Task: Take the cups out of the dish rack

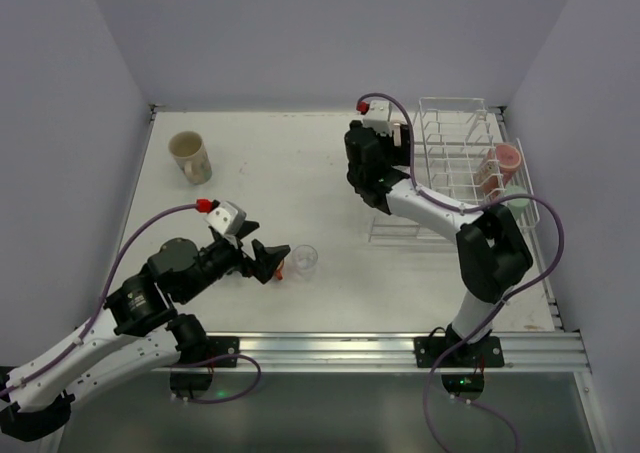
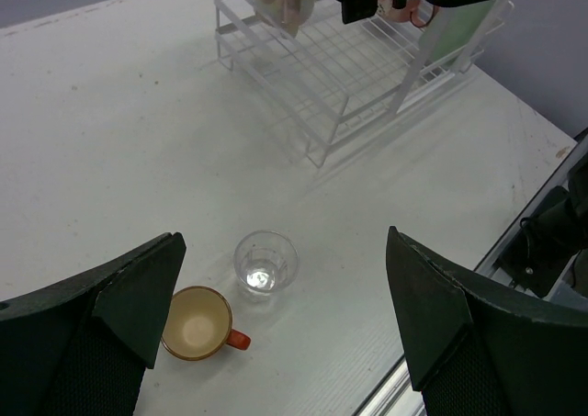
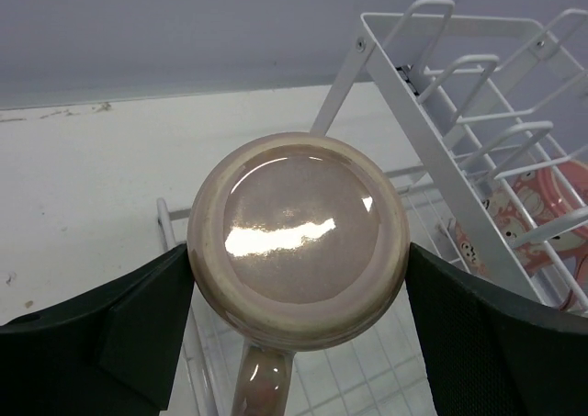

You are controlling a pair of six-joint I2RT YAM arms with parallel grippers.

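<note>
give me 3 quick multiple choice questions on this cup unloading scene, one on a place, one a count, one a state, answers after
1. Where is the clear glass?
A. tipped over by the far wall
B. upright on the table beside the orange cup
C. stacked in another cup

2. How many cups stand on the table in the top view?
A. one
B. three
C. six

3. What state is the right gripper in?
A. open with nothing in it
B. closed on a beige mug
C. lying flat on the table

Answers:
1 B, the left wrist view shows the glass upright next to the orange cup.
2 B, the glass, the orange cup and the far-left beige mug.
3 B, the right wrist view shows its fingers against both sides of the mug.
</note>
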